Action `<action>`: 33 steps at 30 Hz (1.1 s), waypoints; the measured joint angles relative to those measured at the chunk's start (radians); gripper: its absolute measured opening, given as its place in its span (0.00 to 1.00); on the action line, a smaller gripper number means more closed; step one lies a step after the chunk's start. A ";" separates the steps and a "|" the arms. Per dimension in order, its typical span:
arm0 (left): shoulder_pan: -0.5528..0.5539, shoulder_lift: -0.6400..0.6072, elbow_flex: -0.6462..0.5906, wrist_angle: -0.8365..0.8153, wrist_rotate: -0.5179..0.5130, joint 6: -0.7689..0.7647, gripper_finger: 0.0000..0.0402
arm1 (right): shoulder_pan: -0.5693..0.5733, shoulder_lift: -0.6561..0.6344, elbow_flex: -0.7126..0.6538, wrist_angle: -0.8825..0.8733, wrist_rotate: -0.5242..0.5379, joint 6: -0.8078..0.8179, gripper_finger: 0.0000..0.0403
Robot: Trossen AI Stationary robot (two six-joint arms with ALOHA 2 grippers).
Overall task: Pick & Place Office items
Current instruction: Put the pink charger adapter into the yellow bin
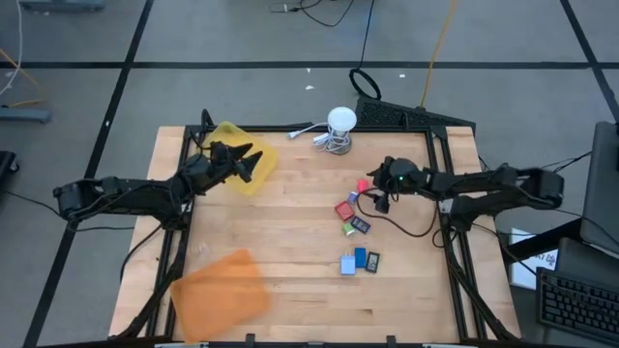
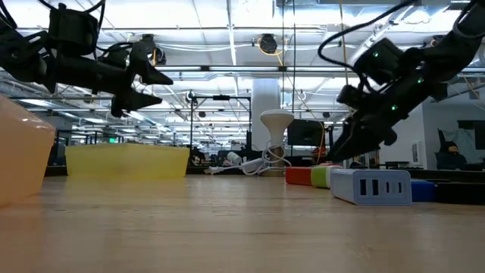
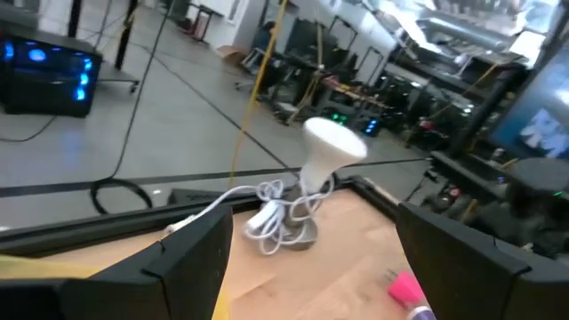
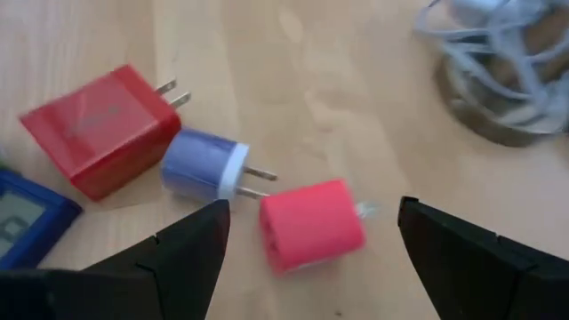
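Observation:
The office items are small plug-like blocks scattered right of the table's middle. In the right wrist view a pink-red cube (image 4: pixel 311 224) lies on the wood, with a blue-and-white plug (image 4: pixel 207 169), a red block (image 4: pixel 100 129) and a blue piece (image 4: pixel 22 222) next to it. More pieces (image 1: pixel 356 261) lie nearer the near edge. My right gripper (image 4: pixel 311 267) (image 1: pixel 374 193) is open, its fingers above the pink-red cube without touching it. My left gripper (image 1: pixel 250 162) (image 3: pixel 311 284) is open and hovers over the yellow tray (image 1: pixel 247 166).
A white round object with a coiled cable (image 1: pixel 338 126) stands near the far edge. The orange tray (image 1: pixel 221 285) lies at the near left corner. A white multi-port charger (image 2: pixel 371 186) sits close to the low camera. Bare wood spreads across the table's middle.

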 joint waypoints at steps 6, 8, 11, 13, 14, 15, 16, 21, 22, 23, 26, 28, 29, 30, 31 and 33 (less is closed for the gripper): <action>0.000 0.000 0.000 0.000 -0.001 0.012 0.80 | 0.000 0.146 0.000 0.141 -0.011 -0.037 0.79; 0.000 0.000 0.000 0.000 0.000 0.013 0.80 | 0.000 0.161 0.001 0.150 -0.011 -0.041 0.79; 0.000 0.000 0.000 0.000 0.000 0.013 0.80 | 0.000 0.154 0.001 0.136 -0.011 -0.042 0.78; 0.001 0.000 0.000 -0.003 0.000 0.010 0.79 | 0.000 0.139 0.001 0.116 -0.011 -0.042 0.76; 0.001 0.000 0.000 -0.006 0.000 0.007 0.79 | 0.000 0.133 0.001 0.113 -0.011 -0.042 0.74; 0.001 0.000 0.000 -0.011 0.000 0.005 0.79 | 0.000 0.127 0.001 0.112 -0.012 -0.042 0.73; 0.001 0.000 0.000 -0.016 0.000 0.005 0.79 | 0.000 0.120 0.001 0.110 -0.012 -0.042 0.71; 0.001 0.000 0.000 -0.021 0.001 -0.002 0.79 | 0.000 0.111 0.001 0.088 -0.014 -0.042 0.60; 0.001 0.000 0.000 -0.022 0.001 -0.005 0.79 | 0.000 0.111 0.001 0.082 -0.013 -0.043 0.57; 0.001 0.000 0.000 -0.022 0.002 -0.007 0.79 | 0.000 0.111 0.001 0.073 -0.013 -0.042 0.55; 0.001 0.000 0.000 -0.022 0.019 -0.010 0.79 | 0.001 0.112 0.000 0.069 -0.013 -0.042 0.49; 0.001 0.000 0.000 -0.022 0.025 -0.010 0.79 | 0.000 0.112 0.001 0.074 -0.013 -0.042 0.47; 0.001 0.000 0.000 -0.022 0.025 -0.010 0.79 | 0.001 0.112 0.001 0.070 -0.013 -0.042 0.46; 0.001 0.000 0.000 -0.022 0.025 -0.010 0.79 | 0.000 0.112 0.001 0.068 -0.013 -0.042 0.46; 0.001 0.000 0.000 -0.022 0.025 -0.010 0.79 | 0.000 0.112 0.001 0.070 -0.012 -0.042 0.46; 0.001 0.000 0.000 -0.022 0.025 -0.007 0.79 | 0.000 0.112 0.001 0.070 -0.012 -0.042 0.46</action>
